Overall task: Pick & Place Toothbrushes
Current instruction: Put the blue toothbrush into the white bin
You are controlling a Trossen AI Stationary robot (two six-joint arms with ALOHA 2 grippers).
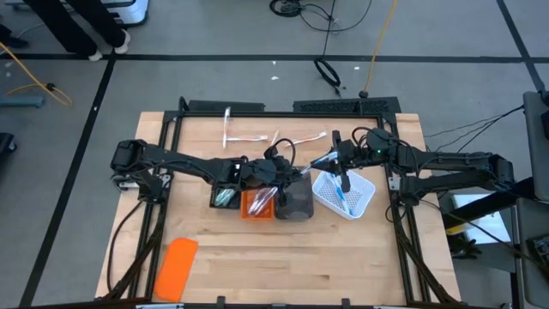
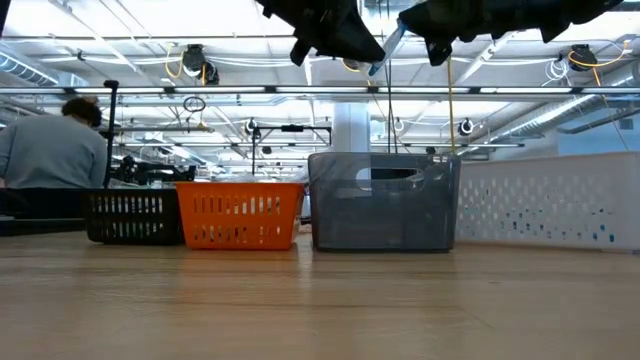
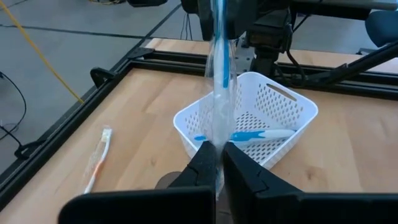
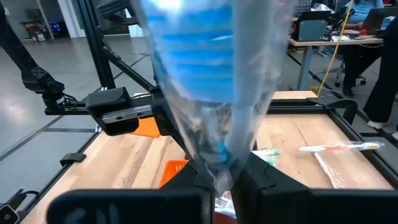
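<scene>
Above the grey plastic tray, we see both grippers meeting on one blue-white toothbrush in a clear wrapper. The left gripper is clamped tight on one end of it, and the right gripper is pinched shut on the other end. Right of the grey tray, a white perforated basket holds another blue-white toothbrush. Left of it stand an orange slotted tray and a black tray. More wrapped toothbrushes lie on the table beyond the grey tray.
</scene>
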